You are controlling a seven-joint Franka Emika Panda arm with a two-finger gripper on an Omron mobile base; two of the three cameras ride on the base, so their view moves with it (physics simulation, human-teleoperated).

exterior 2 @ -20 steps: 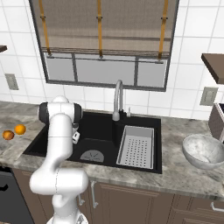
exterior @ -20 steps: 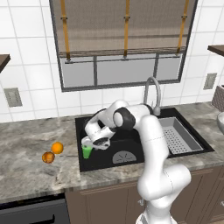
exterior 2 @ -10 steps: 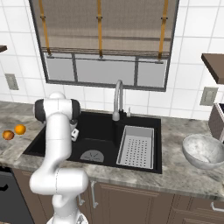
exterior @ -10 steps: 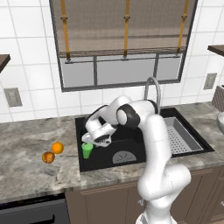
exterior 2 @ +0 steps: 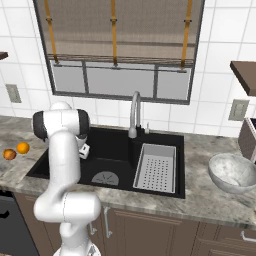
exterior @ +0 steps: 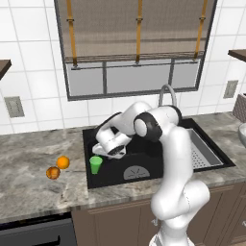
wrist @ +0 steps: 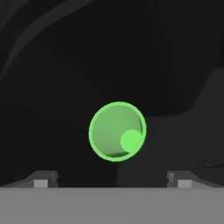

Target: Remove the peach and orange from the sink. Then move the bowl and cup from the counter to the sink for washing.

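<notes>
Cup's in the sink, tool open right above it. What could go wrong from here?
1. The cup stands upright near the sink's left wall; the open tool is close above it, so a sideways retreat could tip it.
2. The bowl sits far right on the counter; reaching it may need the base to drive.

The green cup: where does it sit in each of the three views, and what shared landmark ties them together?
Left base view: the cup stands upright at the sink's front left, just below the gripper.
Right base view: hidden behind the arm.
Hand view: the cup sits centre, seen from above.
Shared landmark: the black sink basin.
</notes>
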